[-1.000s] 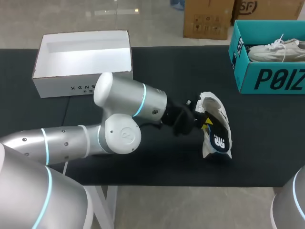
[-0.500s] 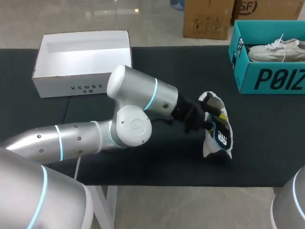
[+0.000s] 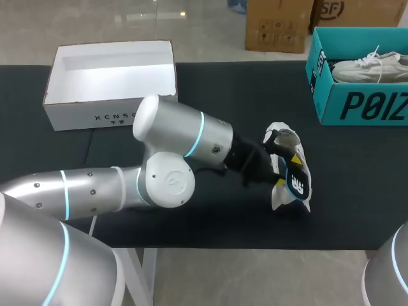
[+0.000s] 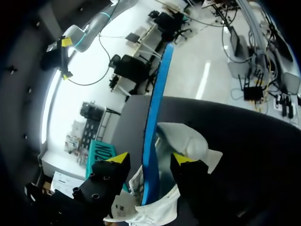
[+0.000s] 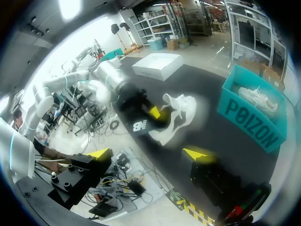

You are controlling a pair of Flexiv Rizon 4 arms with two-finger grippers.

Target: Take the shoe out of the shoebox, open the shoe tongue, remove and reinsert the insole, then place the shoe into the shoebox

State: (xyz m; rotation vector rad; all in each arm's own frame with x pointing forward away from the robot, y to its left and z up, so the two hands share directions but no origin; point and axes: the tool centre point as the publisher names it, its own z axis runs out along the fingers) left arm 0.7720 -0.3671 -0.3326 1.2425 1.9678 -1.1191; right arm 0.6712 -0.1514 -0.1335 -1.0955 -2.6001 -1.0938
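A white shoe [image 3: 284,141] lies on the black table [image 3: 210,95] right of the middle, its opening facing my left arm. A dark blue insole [image 3: 297,185] with a white logo sticks partly out of the shoe. My left gripper [image 3: 275,163] is at the shoe's opening. In the left wrist view the insole [image 4: 151,117] stands edge-on between the fingers of the left gripper [image 4: 149,162], with a gap on each side, so it is open. My right gripper [image 5: 148,155] hangs open and empty, well back from the shoe [image 5: 181,113], over the floor beside the table.
A teal shoebox [image 3: 357,105] at the back right holds another white shoe [image 3: 366,67]. An open white box [image 3: 111,80] stands at the back left. My left arm [image 3: 172,146] stretches across the middle of the table.
My left gripper has opened and let go of the insole. It pushed toward the shoe, then eased back a little. The insole now sits deeper in the shoe.
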